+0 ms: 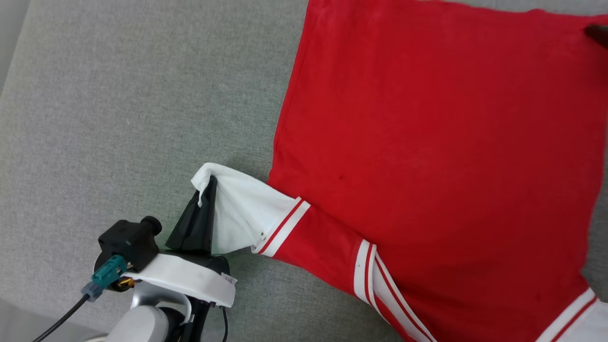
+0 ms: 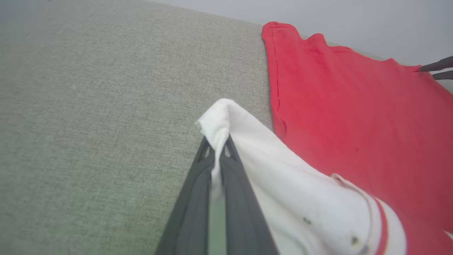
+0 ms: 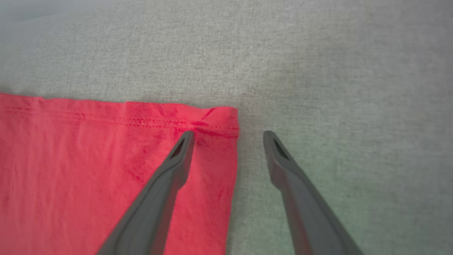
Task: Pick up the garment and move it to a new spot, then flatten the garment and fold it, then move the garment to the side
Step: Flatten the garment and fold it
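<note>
Pinching the white sleeve (image 1: 237, 209) of the red jersey shirt (image 1: 427, 142) with my left gripper (image 1: 209, 183), my right gripper (image 3: 228, 134) wide apart, empty, straddling its hem corner, grey woven cloth (image 1: 118, 118) beneath

On fabric surface (image 1: 118, 118): garment (image 1: 427, 142) spread right; left end effector (image 1: 209, 184) at sleeve (image 1: 242, 213).

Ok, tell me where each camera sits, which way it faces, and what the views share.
Head view: on the robot's head, looking down at the garment spread on the grey fabric surface; the left hand shows lower left, shut on the white sleeve.
Left wrist view: on the left wrist, looking along that hand's fingers at the pinched sleeve.
Right wrist view: on the right wrist, looking down at the hem corner; the right hand is open astride it.
Shared: head and left wrist views both show the sleeve grip.
</note>
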{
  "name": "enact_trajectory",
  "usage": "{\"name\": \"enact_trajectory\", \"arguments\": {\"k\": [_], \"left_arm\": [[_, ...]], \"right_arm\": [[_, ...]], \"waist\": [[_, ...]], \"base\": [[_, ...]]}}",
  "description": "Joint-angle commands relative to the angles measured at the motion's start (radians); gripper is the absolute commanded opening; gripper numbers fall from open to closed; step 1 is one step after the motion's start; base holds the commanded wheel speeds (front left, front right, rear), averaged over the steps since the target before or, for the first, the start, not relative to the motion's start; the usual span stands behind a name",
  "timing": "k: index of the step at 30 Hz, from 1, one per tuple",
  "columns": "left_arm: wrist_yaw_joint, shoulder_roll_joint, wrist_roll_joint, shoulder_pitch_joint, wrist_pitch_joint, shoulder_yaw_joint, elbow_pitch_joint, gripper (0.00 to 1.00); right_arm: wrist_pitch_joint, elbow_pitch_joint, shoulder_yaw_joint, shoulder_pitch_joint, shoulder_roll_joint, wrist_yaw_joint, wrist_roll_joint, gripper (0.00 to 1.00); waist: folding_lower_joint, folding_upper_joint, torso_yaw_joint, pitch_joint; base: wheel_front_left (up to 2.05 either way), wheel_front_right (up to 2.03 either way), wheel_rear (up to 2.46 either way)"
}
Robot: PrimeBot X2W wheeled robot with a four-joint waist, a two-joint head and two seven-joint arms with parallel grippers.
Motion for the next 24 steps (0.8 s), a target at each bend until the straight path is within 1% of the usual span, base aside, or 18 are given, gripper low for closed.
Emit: {"name": "enact_trajectory", "arguments": {"k": [1,3,7,9,10,11,12,15,19,21,24], "left_arm": [[-0.006,-0.008,0.004,-0.018,-0.008,-0.003,0.004,0.00],[-0.012,-0.013,0.006,-0.029,-0.016,-0.008,0.014,0.00],[-0.023,-0.021,0.005,-0.043,-0.028,-0.011,0.035,0.00],[-0.025,-0.022,0.003,-0.049,-0.032,-0.013,0.042,0.00],[-0.029,-0.023,0.002,-0.051,-0.033,-0.014,0.044,0.00],[-0.031,-0.022,0.000,-0.053,-0.034,-0.014,0.047,0.00],[-0.031,-0.022,0.000,-0.054,-0.033,-0.016,0.048,0.00],[-0.038,-0.020,-0.002,-0.058,-0.036,-0.018,0.051,0.00],[-0.043,-0.022,-0.008,-0.055,-0.040,-0.020,0.058,0.00],[-0.042,-0.021,-0.009,-0.046,-0.043,-0.018,0.065,0.00],[-0.044,-0.018,-0.018,-0.033,-0.044,-0.015,0.077,0.00]], "right_arm": [[0.014,0.007,-0.002,-0.015,0.006,-0.001,-0.012,1.00],[0.051,0.025,-0.012,-0.013,0.020,-0.001,-0.021,1.00],[0.123,0.070,-0.027,0.039,0.059,-0.001,-0.041,1.00],[0.156,0.082,-0.035,0.058,0.069,-0.001,-0.049,1.00],[0.169,0.085,-0.037,0.065,0.073,-0.001,-0.051,0.47],[0.181,0.084,-0.038,0.068,0.076,-0.001,-0.052,0.21],[0.186,0.081,-0.040,0.070,0.079,-0.001,-0.050,0.00],[0.189,0.065,-0.042,0.072,0.081,-0.001,-0.046,0.00],[0.161,0.028,-0.026,0.061,0.059,-0.001,-0.036,0.00],[0.144,0.007,-0.010,0.054,0.044,-0.001,-0.029,0.00],[0.106,-0.032,0.028,0.040,0.002,-0.001,-0.013,0.00]], "waist": [[-0.0003,0.0000,0.031,0.050],[-0.0003,0.0000,0.034,0.063],[-0.0003,0.0000,0.033,0.074],[-0.0003,0.0000,0.033,0.077],[-0.0003,0.0000,0.033,0.076],[-0.0003,0.0000,0.032,0.077],[-0.0003,0.0000,0.032,0.078],[-0.0003,0.0000,0.033,0.081],[-0.0003,0.0000,0.033,0.069],[-0.0003,0.0000,0.028,0.050],[-0.0003,0.0000,0.018,0.008]], "base": [[0.00,0.00,0.00],[0.00,0.00,0.00],[0.00,0.00,0.00],[0.00,0.00,0.00],[0.00,0.00,0.00],[0.00,0.00,0.00],[0.00,0.00,0.00],[0.00,0.00,0.00],[0.00,0.00,0.00],[0.00,0.00,0.00],[0.00,0.00,0.00]]}}
